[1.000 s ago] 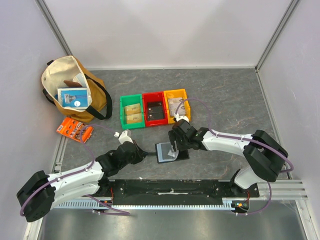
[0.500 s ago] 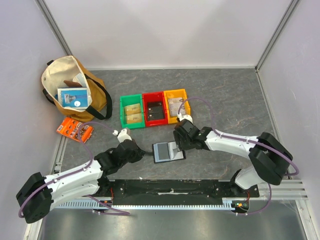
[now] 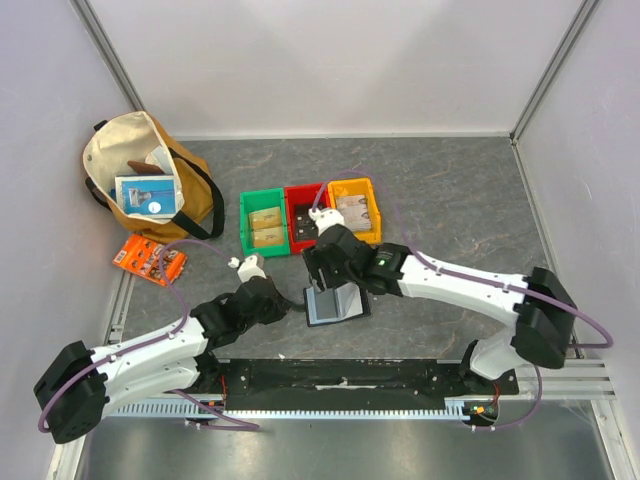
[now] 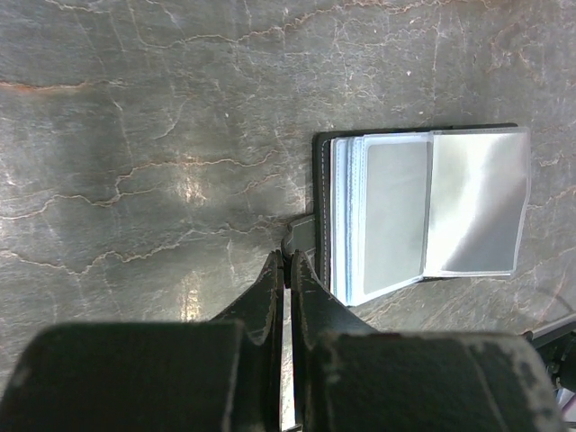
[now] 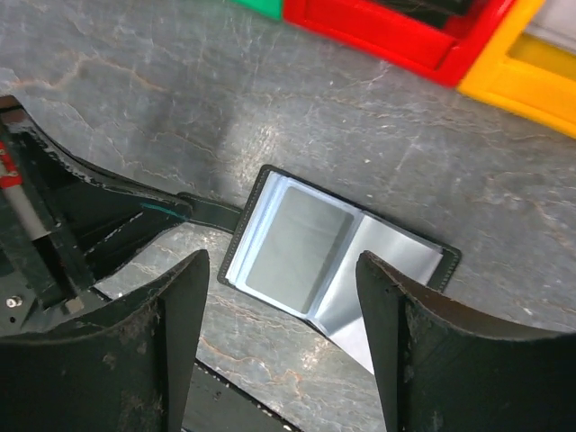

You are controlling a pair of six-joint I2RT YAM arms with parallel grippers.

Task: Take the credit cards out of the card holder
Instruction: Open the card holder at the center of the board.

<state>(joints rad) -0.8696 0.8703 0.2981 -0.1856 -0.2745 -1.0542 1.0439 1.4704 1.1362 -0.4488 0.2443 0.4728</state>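
Open card holder [image 3: 338, 307] lies centre frame. Left gripper [image 4: 289, 261] closed, apparently pinching its side tab; right gripper [image 5: 281, 261] hovers over it, jaws wide apart.

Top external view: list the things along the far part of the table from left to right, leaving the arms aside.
Tote bag → green bin → red bin → yellow bin. The card holder lies nearer, under the span of the red and yellow bins, so it is left out.
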